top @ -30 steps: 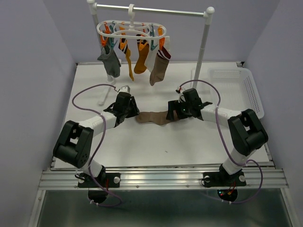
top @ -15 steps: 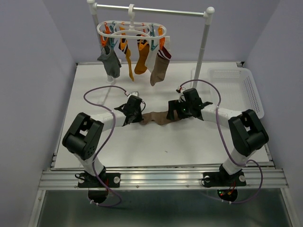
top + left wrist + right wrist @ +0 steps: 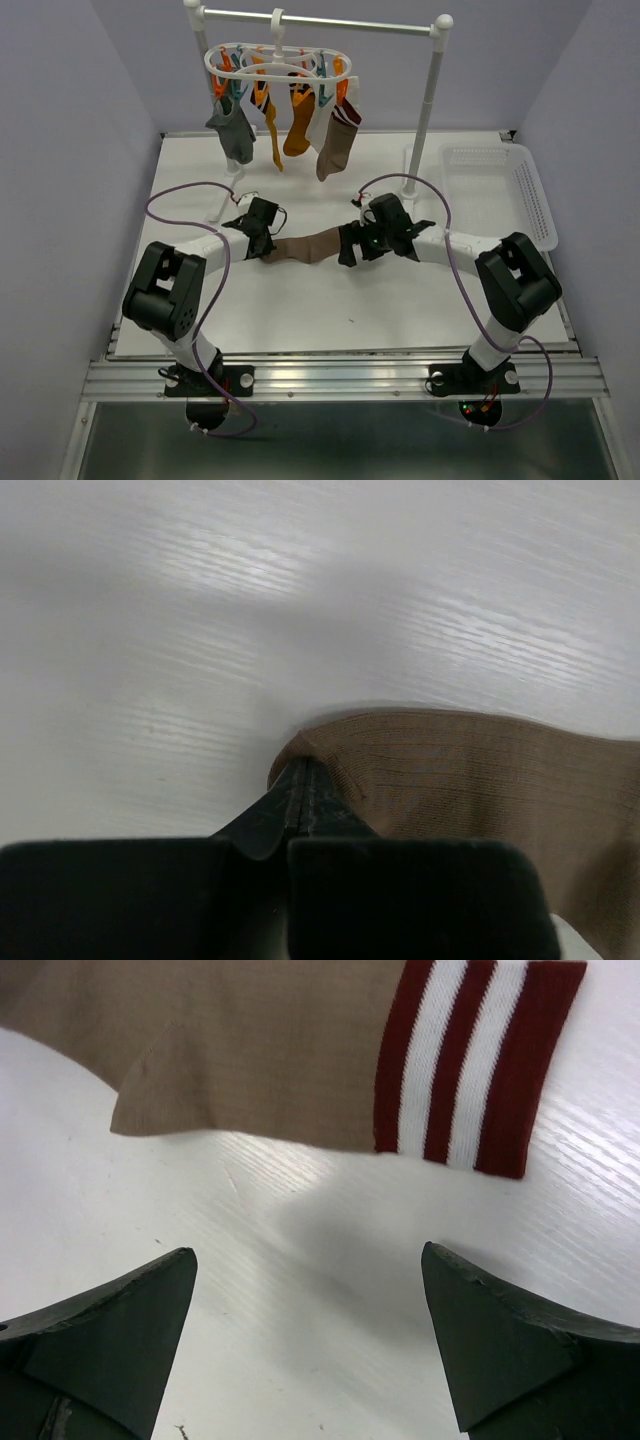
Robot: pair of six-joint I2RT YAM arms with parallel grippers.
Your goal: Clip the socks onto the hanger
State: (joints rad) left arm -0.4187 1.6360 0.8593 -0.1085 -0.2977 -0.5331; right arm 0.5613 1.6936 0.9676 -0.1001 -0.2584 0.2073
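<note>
A brown sock (image 3: 305, 245) with a red-and-white striped cuff (image 3: 480, 1060) lies flat on the table between my two arms. My left gripper (image 3: 267, 249) is shut on its left end; in the left wrist view the pinched fingertips (image 3: 303, 780) bite the sock's edge (image 3: 450, 780). At the cuff end my right gripper (image 3: 348, 246) stands open; in its own view (image 3: 308, 1257) the jaws are wide over bare table just short of the cuff. The white oval hanger (image 3: 280, 62) hangs at the back with grey (image 3: 232, 130), mustard (image 3: 297, 130) and brown striped (image 3: 338, 148) socks clipped to it.
The hanger hangs from a metal rail stand (image 3: 430, 90) with white posts at the table's back. A white perforated basket (image 3: 500, 190) sits at the right edge. Purple cables (image 3: 185, 190) loop over both arms.
My left gripper closed on the sock's end and drew it leftward, stretching the sock. The right gripper stayed open and shifted left along with the cuff.
</note>
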